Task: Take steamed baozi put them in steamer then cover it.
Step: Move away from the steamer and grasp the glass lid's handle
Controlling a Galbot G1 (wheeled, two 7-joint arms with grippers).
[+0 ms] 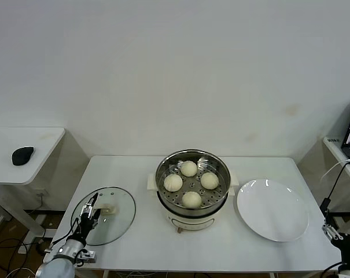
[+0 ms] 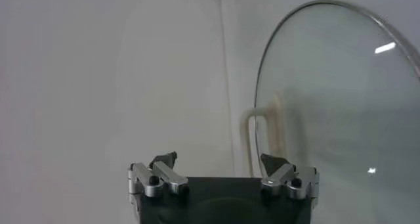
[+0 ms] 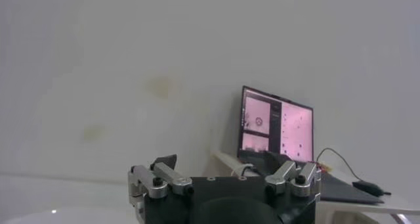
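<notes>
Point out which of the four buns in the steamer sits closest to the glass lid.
The baozi on the steamer's left side, toward the glass lid. The other three sit behind, in front, and to the right.

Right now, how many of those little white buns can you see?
4, all in the steamer on its perforated tray: one at the back, one left, one right, one at the front. None looks hidden.

**No readable text in any view**

Nothing legible is showing on the round shiny steel steamer [image 1: 192, 188], on the clear round glass lid [image 1: 105, 215] or on the flat white plate [image 1: 272, 209]. The open black laptop [image 3: 275, 128] is displaying pink-tinted windows with small dark marks, but these are too small to be read as words or numbers. No labels, brands or signs are appearing elsewhere.
</notes>
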